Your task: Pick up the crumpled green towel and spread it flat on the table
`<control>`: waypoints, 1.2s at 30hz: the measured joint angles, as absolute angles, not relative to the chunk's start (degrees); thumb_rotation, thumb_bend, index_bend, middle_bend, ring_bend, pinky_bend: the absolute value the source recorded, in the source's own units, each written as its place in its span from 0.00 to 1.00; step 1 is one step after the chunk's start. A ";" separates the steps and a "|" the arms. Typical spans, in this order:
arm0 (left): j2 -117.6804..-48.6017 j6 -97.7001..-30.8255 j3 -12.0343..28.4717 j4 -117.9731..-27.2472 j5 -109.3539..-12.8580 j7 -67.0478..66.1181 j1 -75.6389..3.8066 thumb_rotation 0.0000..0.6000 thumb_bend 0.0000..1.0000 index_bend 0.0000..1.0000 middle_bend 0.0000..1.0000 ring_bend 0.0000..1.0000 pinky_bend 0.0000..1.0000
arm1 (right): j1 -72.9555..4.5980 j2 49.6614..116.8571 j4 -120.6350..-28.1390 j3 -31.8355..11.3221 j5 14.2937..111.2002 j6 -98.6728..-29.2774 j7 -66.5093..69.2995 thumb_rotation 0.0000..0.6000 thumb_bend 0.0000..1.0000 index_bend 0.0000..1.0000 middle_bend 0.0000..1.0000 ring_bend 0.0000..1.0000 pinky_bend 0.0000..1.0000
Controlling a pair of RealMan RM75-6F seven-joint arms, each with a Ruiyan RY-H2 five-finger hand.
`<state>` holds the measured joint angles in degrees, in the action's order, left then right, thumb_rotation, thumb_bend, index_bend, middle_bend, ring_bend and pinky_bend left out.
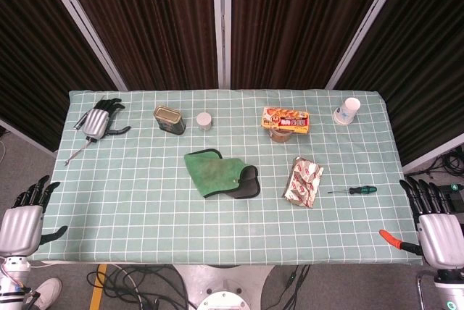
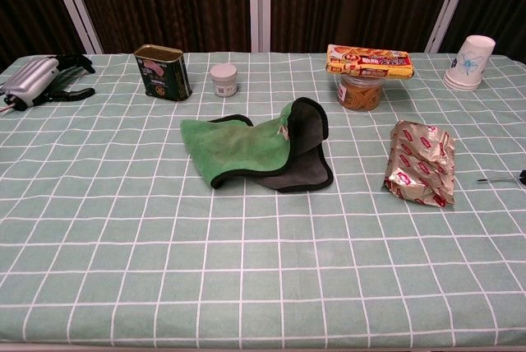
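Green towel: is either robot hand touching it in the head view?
No. The green towel lies mid-table, while the left hand and right hand hang off the table's near corners.

The towel lies near the middle of the table. It is green on one side and dark grey on the other, with a thin black edge all around. It is not flat. One end is folded over, so the grey side shows on the right and the green side shows on the left. The green part has a few soft bumps and wrinkles. Nothing is touching it.
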<state>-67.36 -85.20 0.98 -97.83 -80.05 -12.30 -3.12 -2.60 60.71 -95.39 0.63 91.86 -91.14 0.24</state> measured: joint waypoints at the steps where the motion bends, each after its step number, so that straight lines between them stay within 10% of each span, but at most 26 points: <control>1: -67.46 -85.23 1.07 -97.79 -79.99 -12.39 -3.12 1.00 0.11 0.20 0.16 0.15 0.22 | -2.82 60.78 -95.40 0.46 91.89 -90.81 0.15 0.77 0.00 0.06 0.05 0.00 0.00; 19: -68.29 -86.05 2.52 -97.22 -81.10 -11.93 -3.61 1.00 0.10 0.20 0.16 0.15 0.22 | -5.77 61.92 -96.57 -1.60 92.82 -87.35 3.42 0.86 0.02 0.29 0.12 0.00 0.00; 36: -67.71 -86.79 2.73 -97.73 -80.85 -10.39 -2.79 1.00 0.10 0.20 0.16 0.15 0.22 | -34.10 75.94 -94.06 -11.19 87.80 -54.34 -5.38 0.88 0.13 0.33 0.12 0.00 0.00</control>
<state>-67.71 -86.79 2.73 -97.73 -80.85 -10.39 -2.79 -34.10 75.94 -94.06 -11.19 87.80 -54.34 -5.38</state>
